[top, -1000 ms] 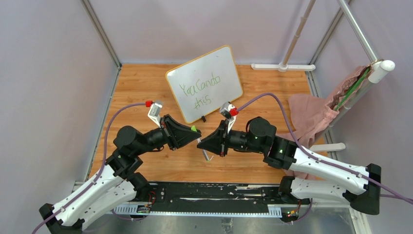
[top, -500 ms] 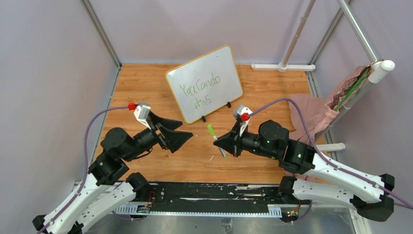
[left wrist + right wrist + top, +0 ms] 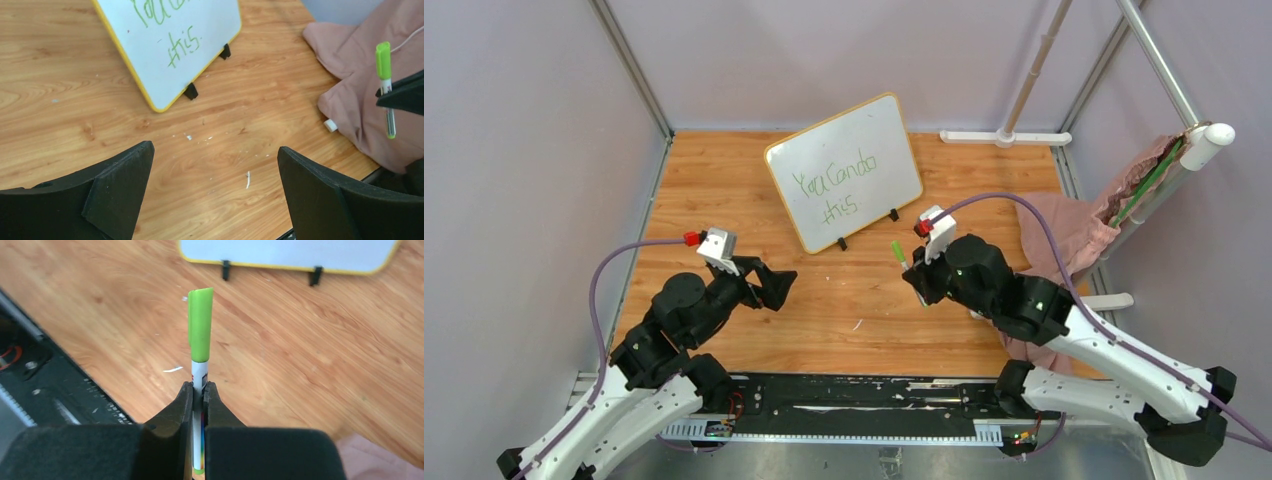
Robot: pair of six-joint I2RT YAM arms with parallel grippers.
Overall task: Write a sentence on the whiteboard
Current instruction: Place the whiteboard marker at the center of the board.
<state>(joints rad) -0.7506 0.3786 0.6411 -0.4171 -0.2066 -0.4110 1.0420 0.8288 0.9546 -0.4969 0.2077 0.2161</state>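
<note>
Wooden tabletop (image 3: 724, 170) holds the whiteboard (image 3: 844, 170) at the back, the sentence (image 3: 836, 185) in green on it, so I judge the writing done, only stowing left: my right gripper (image 3: 200, 388) pinches the capped marker (image 3: 201, 330), my left gripper (image 3: 214, 150) gapes empty.

One whiteboard (image 3: 842, 150), one marker (image 3: 200, 330), one cloth (image 3: 1064, 235)

My left wrist camera cut the whiteboard (image 3: 212, 22) off at the top edge; the sentence (image 3: 183, 47) lost half its upper line.
</note>
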